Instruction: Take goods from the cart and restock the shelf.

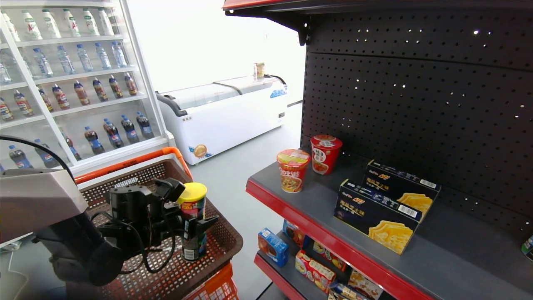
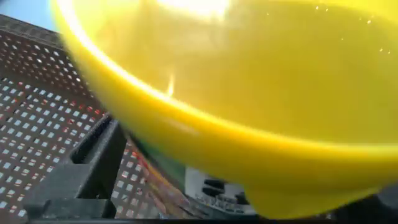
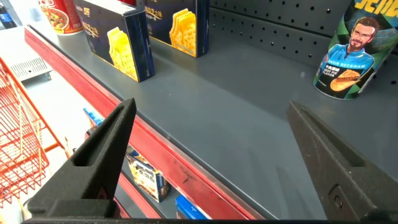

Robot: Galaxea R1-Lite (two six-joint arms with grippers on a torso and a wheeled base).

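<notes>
My left gripper (image 1: 192, 217) is open around a tall snack can with a yellow lid (image 1: 192, 192), upright in the brown mesh cart basket (image 1: 227, 241). In the left wrist view the yellow lid (image 2: 249, 93) is very close, with one dark finger (image 2: 87, 171) beside it. My right gripper (image 3: 211, 118) stands open and holds nothing, hovering over the grey shelf board (image 3: 236, 118) with its red front edge. A green and blue snack can (image 3: 345, 53) stands upright at the back of that shelf, apart from the gripper.
On the shelf (image 1: 316, 200) stand two cup noodles (image 1: 292, 170) (image 1: 325, 153) and dark blue boxes (image 1: 377, 216) (image 3: 127, 43). Lower shelves hold packaged goods (image 1: 272, 246). A drinks cooler (image 1: 70, 79) and a chest freezer (image 1: 225, 112) stand behind the cart. An orange wire basket (image 3: 18, 137) is below.
</notes>
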